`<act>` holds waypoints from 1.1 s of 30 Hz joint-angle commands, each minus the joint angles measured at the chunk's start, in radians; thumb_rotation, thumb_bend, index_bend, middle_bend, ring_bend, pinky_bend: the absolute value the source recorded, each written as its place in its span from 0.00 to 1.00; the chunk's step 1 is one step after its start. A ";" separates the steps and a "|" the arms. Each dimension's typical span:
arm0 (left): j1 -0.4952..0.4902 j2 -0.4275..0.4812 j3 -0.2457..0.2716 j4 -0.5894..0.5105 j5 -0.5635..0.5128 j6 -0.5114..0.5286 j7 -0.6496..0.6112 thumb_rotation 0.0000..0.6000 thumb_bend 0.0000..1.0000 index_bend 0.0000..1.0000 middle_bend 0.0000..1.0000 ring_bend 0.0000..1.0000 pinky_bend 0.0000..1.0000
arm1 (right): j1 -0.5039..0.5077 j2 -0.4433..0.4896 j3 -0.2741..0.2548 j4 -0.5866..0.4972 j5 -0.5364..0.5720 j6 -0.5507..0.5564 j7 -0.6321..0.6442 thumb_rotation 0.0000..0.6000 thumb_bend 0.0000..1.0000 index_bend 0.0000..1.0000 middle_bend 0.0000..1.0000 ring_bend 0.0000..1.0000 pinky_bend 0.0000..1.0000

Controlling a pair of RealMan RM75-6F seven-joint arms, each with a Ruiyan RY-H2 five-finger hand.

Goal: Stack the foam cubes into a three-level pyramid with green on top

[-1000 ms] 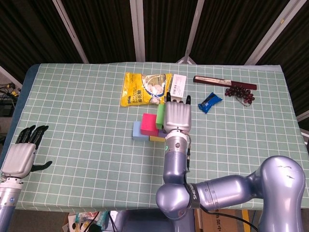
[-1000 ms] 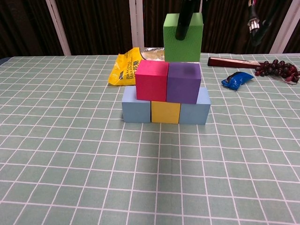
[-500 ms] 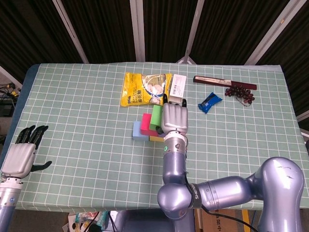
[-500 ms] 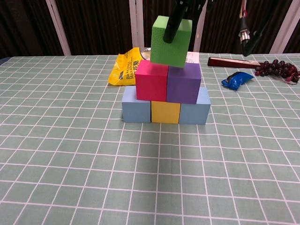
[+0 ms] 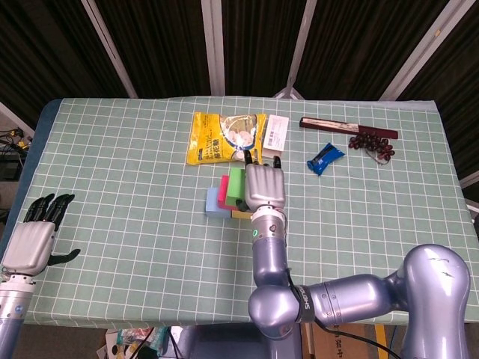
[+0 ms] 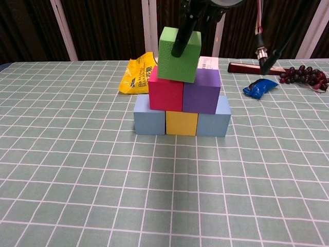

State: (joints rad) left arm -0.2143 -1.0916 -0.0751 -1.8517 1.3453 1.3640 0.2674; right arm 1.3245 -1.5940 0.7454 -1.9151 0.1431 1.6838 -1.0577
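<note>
Gripping the green cube [image 6: 178, 54] tilted, low over the pink cube [image 6: 166, 88] and purple cube [image 6: 202, 90], the right hand [image 5: 264, 185] risks dropping it off-centre, left of the seam, toppling it.

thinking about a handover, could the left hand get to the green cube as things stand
Probably not. The left hand sits open at the table's near left edge, far from the green cube, which the right hand holds over the stack at mid-table. Nothing blocks the way; distance does.
</note>
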 commanded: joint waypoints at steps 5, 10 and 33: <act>-0.001 -0.001 0.000 0.001 -0.003 -0.002 0.000 1.00 0.13 0.00 0.06 0.02 0.00 | -0.004 0.002 -0.007 0.017 -0.003 -0.007 -0.004 1.00 0.41 0.00 0.50 0.30 0.00; -0.002 -0.001 0.000 0.002 -0.007 -0.004 0.001 1.00 0.13 0.00 0.06 0.02 0.00 | -0.003 0.003 -0.003 0.021 -0.001 -0.012 -0.005 1.00 0.41 0.00 0.50 0.30 0.00; -0.003 -0.001 0.000 0.003 -0.013 -0.006 0.002 1.00 0.13 0.00 0.06 0.02 0.00 | -0.005 0.000 -0.010 0.042 0.003 -0.029 -0.010 1.00 0.41 0.00 0.50 0.30 0.00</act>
State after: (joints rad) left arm -0.2175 -1.0927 -0.0751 -1.8490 1.3327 1.3575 0.2694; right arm 1.3197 -1.5937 0.7355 -1.8735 0.1457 1.6547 -1.0674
